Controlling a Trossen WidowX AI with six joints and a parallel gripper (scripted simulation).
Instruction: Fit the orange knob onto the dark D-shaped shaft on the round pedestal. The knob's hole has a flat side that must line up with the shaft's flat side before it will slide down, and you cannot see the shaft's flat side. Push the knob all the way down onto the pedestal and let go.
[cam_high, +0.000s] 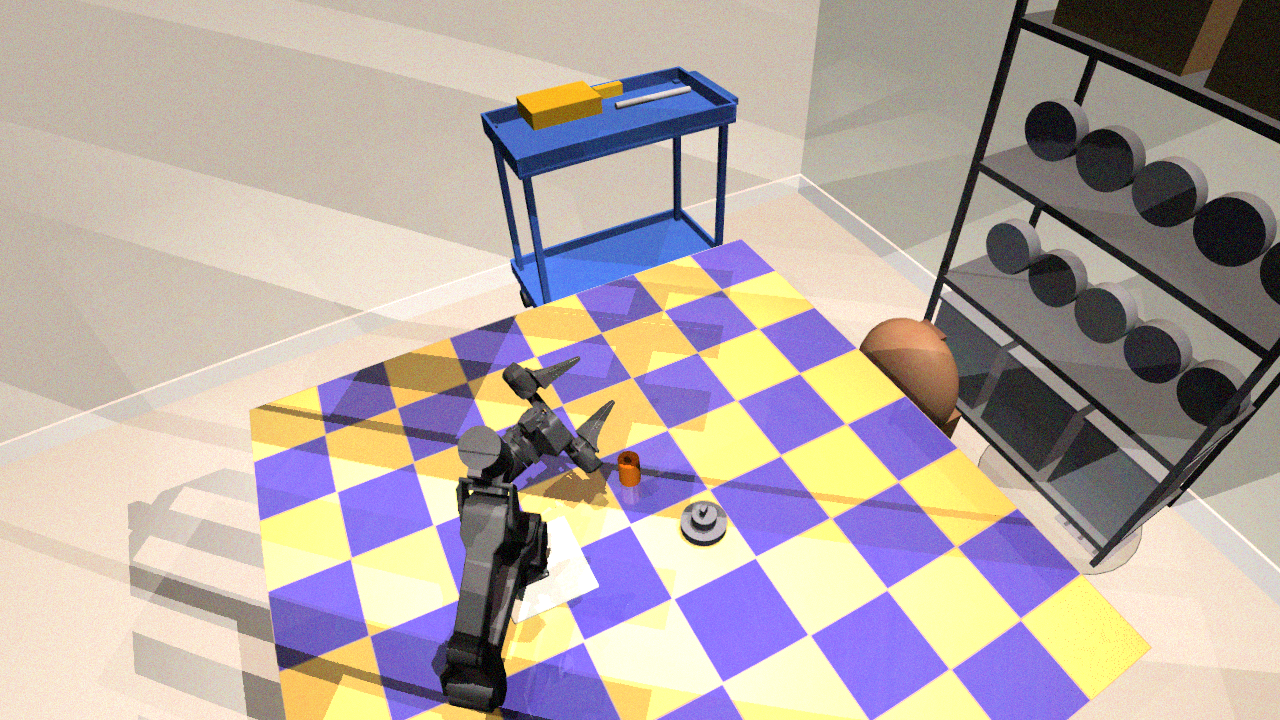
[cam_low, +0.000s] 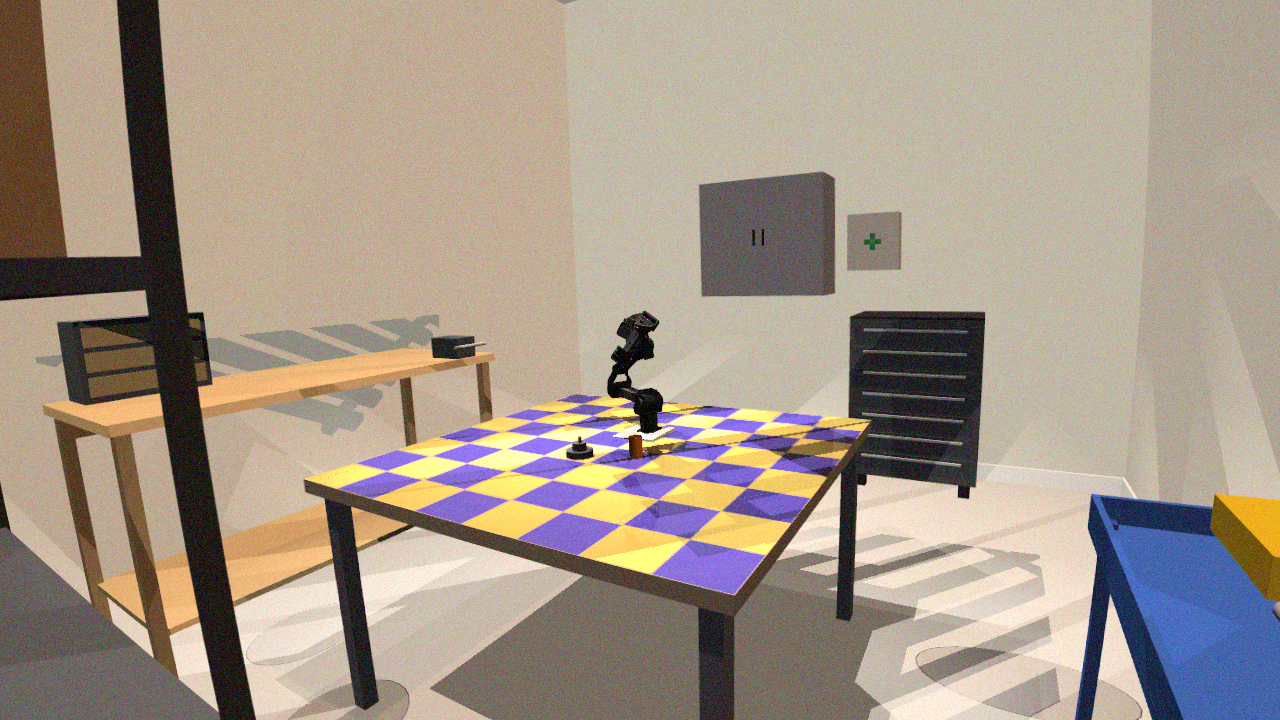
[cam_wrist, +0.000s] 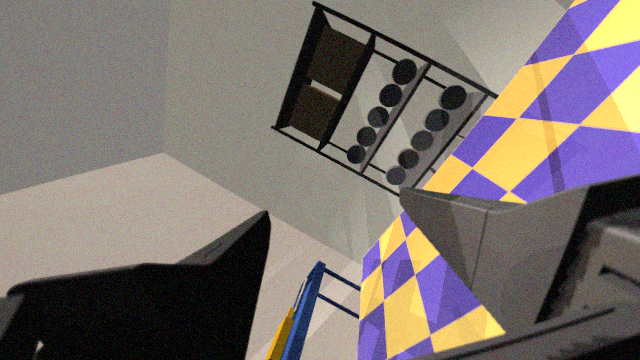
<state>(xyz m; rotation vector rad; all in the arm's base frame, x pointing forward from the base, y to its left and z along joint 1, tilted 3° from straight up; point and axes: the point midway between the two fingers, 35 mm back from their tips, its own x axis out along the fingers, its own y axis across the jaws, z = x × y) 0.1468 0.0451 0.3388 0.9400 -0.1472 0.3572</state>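
The orange knob (cam_high: 629, 470) (cam_low: 635, 446) stands upright on the checkered table, with a dark hole in its top. The round pedestal (cam_high: 702, 528) (cam_low: 580, 453) stands a short way from it, with the dark shaft (cam_high: 703, 511) (cam_low: 579, 441) upright at its centre. The shaft's flat side cannot be made out. My gripper (cam_high: 596, 381) (cam_wrist: 335, 206) is open wide and empty. It is raised above the table, tilted and pointing outward, away from both the knob and the pedestal. Neither knob nor pedestal shows in the wrist view.
The arm's base stands on a white plate (cam_high: 565, 582) on the checkered table (cam_high: 741, 631) (cam_low: 537, 488). A blue cart (cam_high: 572, 147) stands beyond the table's edge. A rack (cam_high: 1109, 268) with dark round weights stands beyond another side, near a brown ball (cam_high: 911, 362).
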